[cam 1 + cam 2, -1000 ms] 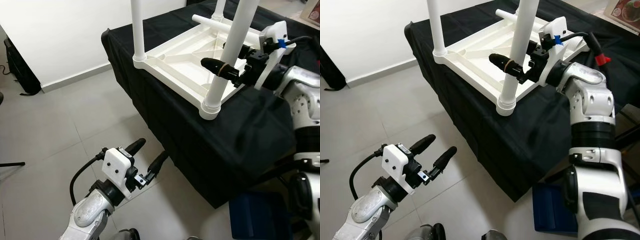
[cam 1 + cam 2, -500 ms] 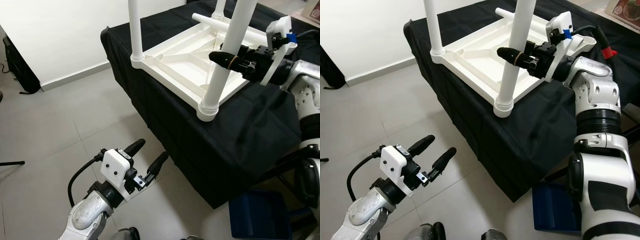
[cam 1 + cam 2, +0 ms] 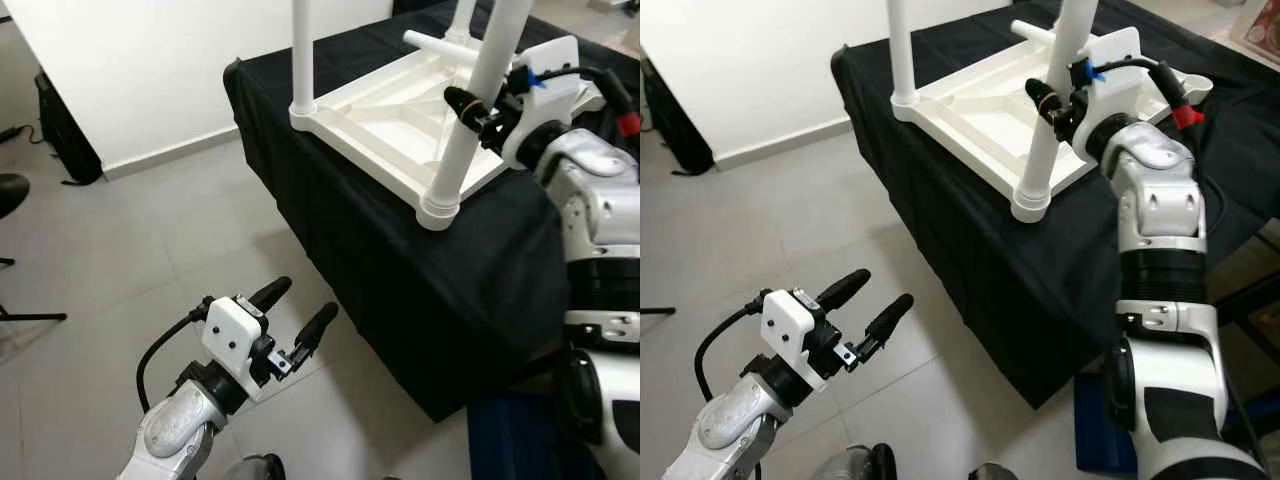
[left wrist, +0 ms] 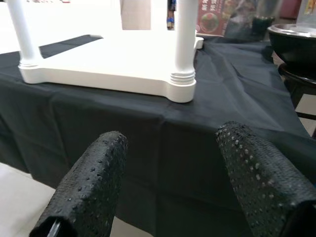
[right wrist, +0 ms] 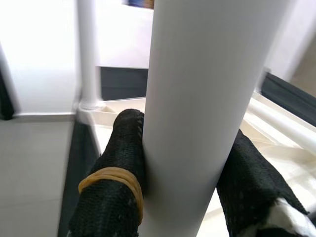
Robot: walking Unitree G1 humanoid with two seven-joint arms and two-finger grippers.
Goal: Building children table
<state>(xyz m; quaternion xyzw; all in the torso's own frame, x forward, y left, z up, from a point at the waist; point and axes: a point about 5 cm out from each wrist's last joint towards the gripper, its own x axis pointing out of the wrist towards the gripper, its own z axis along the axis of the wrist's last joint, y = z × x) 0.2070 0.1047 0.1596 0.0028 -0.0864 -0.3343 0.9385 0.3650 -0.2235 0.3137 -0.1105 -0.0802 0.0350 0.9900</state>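
Note:
A white children's table (image 3: pixel 385 115) lies upside down on a black-draped table (image 3: pixel 400 260), with its legs pointing up. My right gripper (image 3: pixel 1052 100) is shut on the near corner leg (image 3: pixel 462 140) about halfway up. In the right wrist view both black fingers (image 5: pixel 116 187) press against the sides of that leg (image 5: pixel 207 98). My left gripper (image 3: pixel 302 302) hangs open and empty a little above table-top height, in front of the draped table. Its wrist view looks at the white table (image 4: pixel 98 64) past its fingers (image 4: pixel 89 187).
Another upright leg (image 3: pixel 303 50) stands at the far left corner. A loose white tube (image 3: pixel 440 45) lies across the far side. A blue bin (image 3: pixel 1095 430) sits on the floor by my right side. A dark bag (image 3: pixel 60 130) leans on the white wall. Grey tiled floor lies to the left.
The camera has shifted, so the scene sits further right. My right wrist has drawn in closer to the near leg, with its fingers still around it. The left gripper keeps its pose.

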